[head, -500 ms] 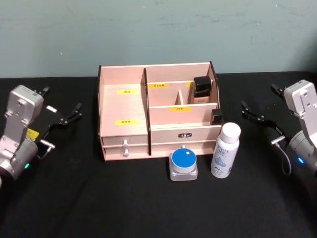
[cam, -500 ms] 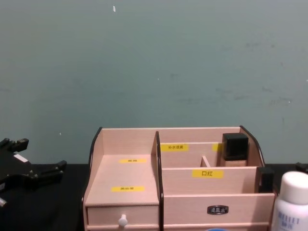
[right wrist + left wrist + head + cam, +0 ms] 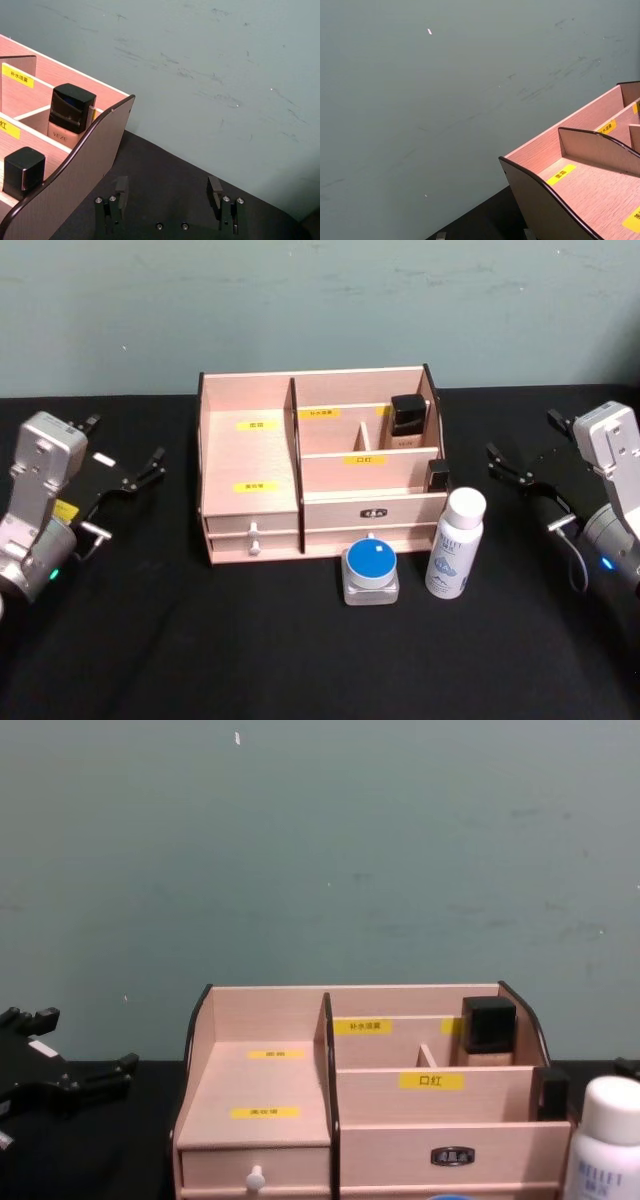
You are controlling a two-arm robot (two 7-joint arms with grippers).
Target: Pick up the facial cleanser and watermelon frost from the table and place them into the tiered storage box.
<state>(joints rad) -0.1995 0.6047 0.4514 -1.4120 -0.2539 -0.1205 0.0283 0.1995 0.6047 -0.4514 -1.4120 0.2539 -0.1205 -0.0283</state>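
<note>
The tiered storage box [image 3: 250, 455] stands at the middle of the black table, also seen in the chest view [image 3: 260, 1105]. In front of its wide drawer sit a squat clear jar with a blue lid [image 3: 371, 572] and, to its right, a white bottle with blue print [image 3: 456, 544]; these look like the watermelon frost and the facial cleanser. My left gripper [image 3: 122, 445] hovers open at the left of the box, empty. At the right, my right gripper [image 3: 527, 440] is open and empty, its fingers [image 3: 120, 189] wide apart beside the box's curved side [image 3: 85, 165].
A black-capped beige bottle [image 3: 406, 420] stands in the box's back right compartment and a small black-topped item [image 3: 438, 475] in the tier below. A teal wall rises behind the table. Bare black tabletop [image 3: 200, 640] lies in front.
</note>
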